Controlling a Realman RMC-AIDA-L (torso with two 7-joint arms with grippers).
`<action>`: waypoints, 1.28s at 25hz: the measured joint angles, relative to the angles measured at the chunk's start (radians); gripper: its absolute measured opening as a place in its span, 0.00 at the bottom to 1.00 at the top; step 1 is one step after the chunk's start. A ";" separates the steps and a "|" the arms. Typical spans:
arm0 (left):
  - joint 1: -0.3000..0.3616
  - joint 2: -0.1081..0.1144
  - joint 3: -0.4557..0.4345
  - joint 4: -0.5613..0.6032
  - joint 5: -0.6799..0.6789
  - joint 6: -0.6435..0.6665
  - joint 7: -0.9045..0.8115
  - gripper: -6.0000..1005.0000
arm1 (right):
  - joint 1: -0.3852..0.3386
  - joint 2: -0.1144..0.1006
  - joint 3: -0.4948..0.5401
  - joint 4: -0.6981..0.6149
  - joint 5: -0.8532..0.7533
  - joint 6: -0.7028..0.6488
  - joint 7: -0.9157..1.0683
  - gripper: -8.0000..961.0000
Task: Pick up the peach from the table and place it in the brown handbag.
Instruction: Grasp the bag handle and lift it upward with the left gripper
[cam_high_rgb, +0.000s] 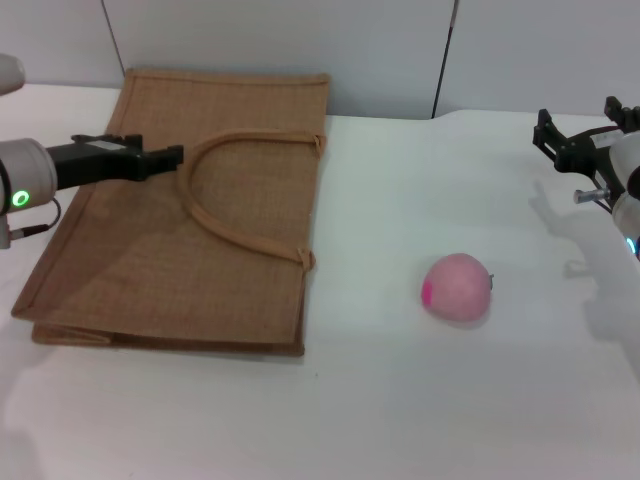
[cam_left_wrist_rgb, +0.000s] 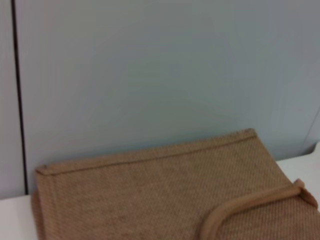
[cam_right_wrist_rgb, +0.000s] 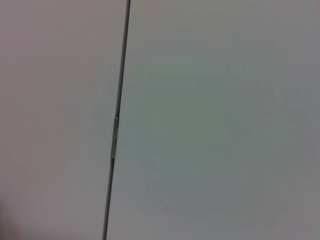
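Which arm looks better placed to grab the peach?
Probably the right. The right gripper hangs on the peach's side of the table, while the left gripper sits over the brown handbag.

The peach (cam_high_rgb: 458, 288) sits alone on the white bench (cam_high_rgb: 400, 400), with bare surface around it at every hour of the clock, so I can come down on it from any side. My right gripper (cam_high_rgb: 560, 140) hangs at its two o'clock, well apart, with nothing between them. The brown handbag (cam_high_rgb: 190, 220) lies flat at the peach's nine o'clock, a strip of bare bench between them. My left gripper (cam_high_rgb: 165, 156) hovers over the bag beside its arched handle (cam_high_rgb: 240, 190). The wall (cam_high_rgb: 380, 50) closes off twelve o'clock behind the bag.
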 joint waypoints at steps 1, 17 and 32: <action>-0.003 0.000 0.002 -0.009 0.003 0.005 0.000 0.68 | 0.000 0.000 0.000 -0.001 0.000 0.000 0.000 0.91; -0.034 0.006 0.009 -0.052 0.059 0.047 -0.054 0.65 | 0.000 0.000 -0.011 -0.011 -0.001 0.000 -0.001 0.91; -0.035 0.007 0.009 -0.060 0.061 0.073 -0.063 0.62 | 0.003 0.000 -0.011 -0.011 -0.001 0.002 -0.001 0.91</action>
